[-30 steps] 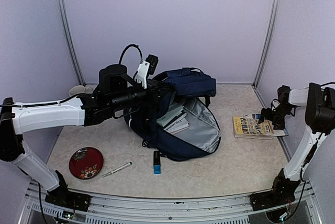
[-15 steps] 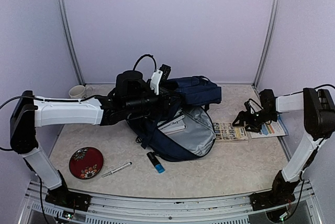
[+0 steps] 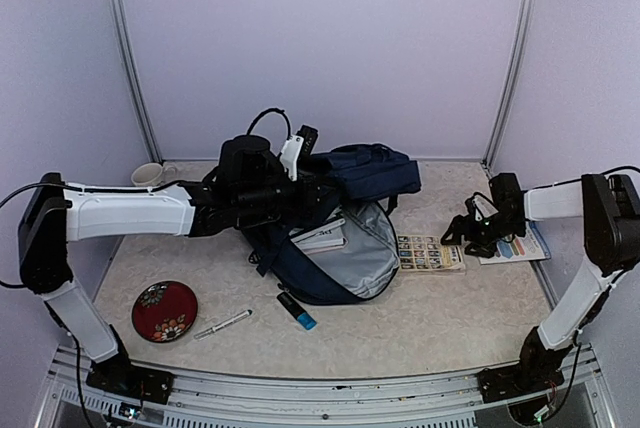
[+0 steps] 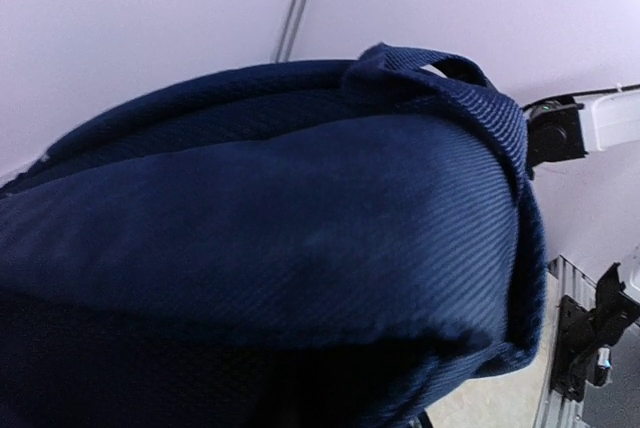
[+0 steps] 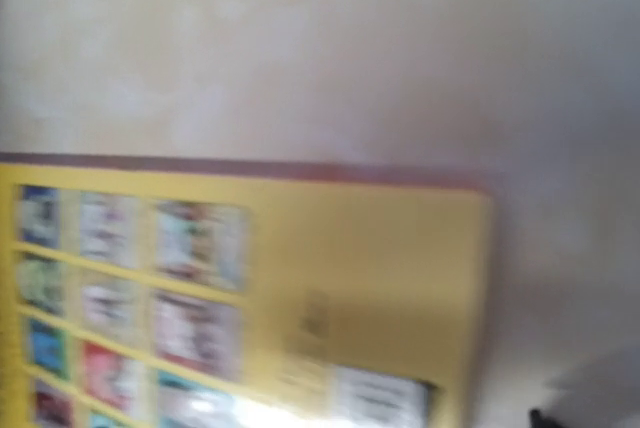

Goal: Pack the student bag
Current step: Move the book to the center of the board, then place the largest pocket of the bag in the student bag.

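Holding the student bag open looks like the step in hand. It lies in the middle of the table, its grey lining turned up and its mouth facing my right side, with 2 or 3 books already inside. My left gripper sits at the bag's upper rim with its jaws narrow. Navy fabric fills the left wrist view, so I judge it is pinching that edge, though the fingers themselves are hidden.

My right gripper is low over the table, just beside the right end of the yellow booklet, which lies flat between it and the bag. Its wrist view is blurred and shows only the cover and bare table. From above the fingers are too small and dark, so I cannot tell how wide they stand.

Next, I think the booklet needs lifting or sliding into the mouth, which calls for an edge grip on a thin, flat thing. A pen and a blue-tipped stick wait near the bag.
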{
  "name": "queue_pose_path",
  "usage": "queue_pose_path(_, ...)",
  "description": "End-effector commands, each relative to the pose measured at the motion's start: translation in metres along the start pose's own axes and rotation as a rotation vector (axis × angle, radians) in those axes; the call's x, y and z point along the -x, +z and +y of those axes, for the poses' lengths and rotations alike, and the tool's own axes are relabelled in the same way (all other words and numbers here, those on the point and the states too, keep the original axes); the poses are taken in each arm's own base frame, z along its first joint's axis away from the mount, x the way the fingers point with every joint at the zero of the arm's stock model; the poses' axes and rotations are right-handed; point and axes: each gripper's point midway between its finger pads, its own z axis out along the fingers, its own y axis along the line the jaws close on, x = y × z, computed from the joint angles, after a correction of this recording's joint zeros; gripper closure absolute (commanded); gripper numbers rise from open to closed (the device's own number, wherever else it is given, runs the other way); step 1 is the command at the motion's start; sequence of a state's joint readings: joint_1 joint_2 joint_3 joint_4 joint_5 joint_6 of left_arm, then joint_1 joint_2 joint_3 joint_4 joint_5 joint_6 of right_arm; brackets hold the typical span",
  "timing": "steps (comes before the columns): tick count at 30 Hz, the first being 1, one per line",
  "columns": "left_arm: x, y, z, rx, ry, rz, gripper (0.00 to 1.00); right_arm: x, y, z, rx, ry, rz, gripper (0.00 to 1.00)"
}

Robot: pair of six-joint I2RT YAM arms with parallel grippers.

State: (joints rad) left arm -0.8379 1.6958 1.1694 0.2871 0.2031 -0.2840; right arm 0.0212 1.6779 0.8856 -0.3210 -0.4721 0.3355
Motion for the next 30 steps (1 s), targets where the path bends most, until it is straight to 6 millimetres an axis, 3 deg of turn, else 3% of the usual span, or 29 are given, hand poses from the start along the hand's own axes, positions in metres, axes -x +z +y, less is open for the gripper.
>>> queue_pose_path(1, 0.027, -0.045, 0.079, 0.394, 0.047, -0.053, 0.37, -0.022, -0.008, -0.031, -0.235, 0.013, 0.053, 0.13)
queue_pose_path(3, 0.037, -0.053, 0.062, 0.374, 0.105, -0.081, 0.15, -0.029, -0.003, -0.029, -0.218, 0.010, 0.072, 0.13)
queue_pose_path(6, 0.042, -0.057, 0.005, 0.287, 0.257, -0.104, 0.03, -0.034, 0.006, -0.026, -0.212, -0.003, 0.092, 0.15)
queue_pose_path(10, 0.015, -0.035, -0.065, 0.170, 0.379, 0.047, 0.01, -0.038, 0.016, -0.024, -0.243, -0.041, 0.120, 0.20)
queue_pose_path(14, -0.035, -0.008, -0.128, 0.023, 0.464, 0.246, 0.01, -0.041, 0.022, -0.021, -0.297, -0.096, 0.139, 0.24)
queue_pose_path(18, -0.073, 0.017, -0.175, -0.119, 0.501, 0.339, 0.04, -0.044, 0.023, -0.021, -0.353, -0.137, 0.139, 0.28)
queue_pose_path(22, -0.113, 0.054, -0.189, -0.164, 0.495, 0.459, 0.23, -0.048, 0.024, -0.025, -0.453, -0.198, 0.158, 0.28)
queue_pose_path(24, -0.144, 0.081, -0.189, -0.162, 0.517, 0.525, 0.30, -0.051, 0.025, -0.021, -0.455, -0.214, 0.163, 0.28)
queue_pose_path(27, -0.169, 0.114, -0.176, -0.091, 0.532, 0.597, 0.33, -0.054, 0.024, -0.014, -0.430, -0.218, 0.151, 0.28)
queue_pose_path(30, -0.179, 0.130, -0.147, 0.039, 0.481, 0.651, 0.39, -0.056, 0.021, -0.006, -0.378, -0.214, 0.127, 0.28)
